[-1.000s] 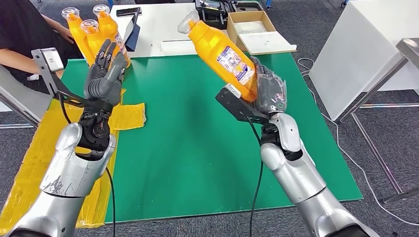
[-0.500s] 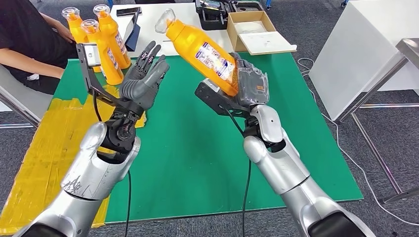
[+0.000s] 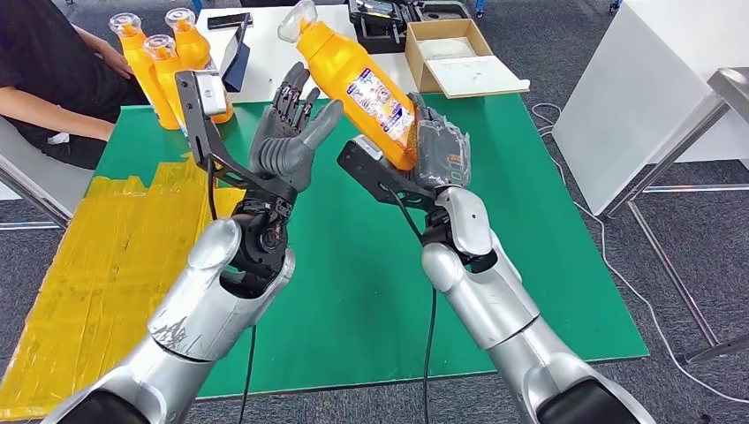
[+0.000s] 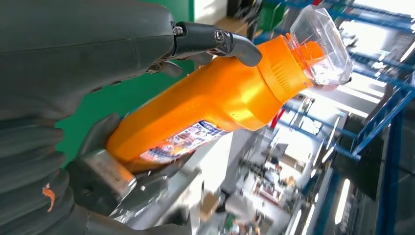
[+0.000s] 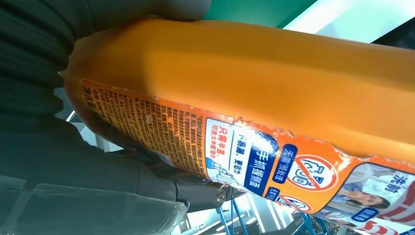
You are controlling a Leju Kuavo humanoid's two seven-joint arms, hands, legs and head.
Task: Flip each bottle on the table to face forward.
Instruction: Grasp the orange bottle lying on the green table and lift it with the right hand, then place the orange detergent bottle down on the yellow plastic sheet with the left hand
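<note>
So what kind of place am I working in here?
Probably a lab or workshop test area: a green mat taped over a table, a toolcase and cardboard box behind it, and carpet floor.

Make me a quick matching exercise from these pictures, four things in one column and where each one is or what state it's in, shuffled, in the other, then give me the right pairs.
Things
1. held bottle
2. left hand
3. three orange bottles
4. cardboard box

Places or states
A. standing upright together at the far left corner of the green mat
B. tilted in the air, gripped by the right hand
C. on the white table beyond the mat
D. raised beside the held bottle, fingers spread, holding nothing

Pairs: 1-B, 2-D, 3-A, 4-C
</note>
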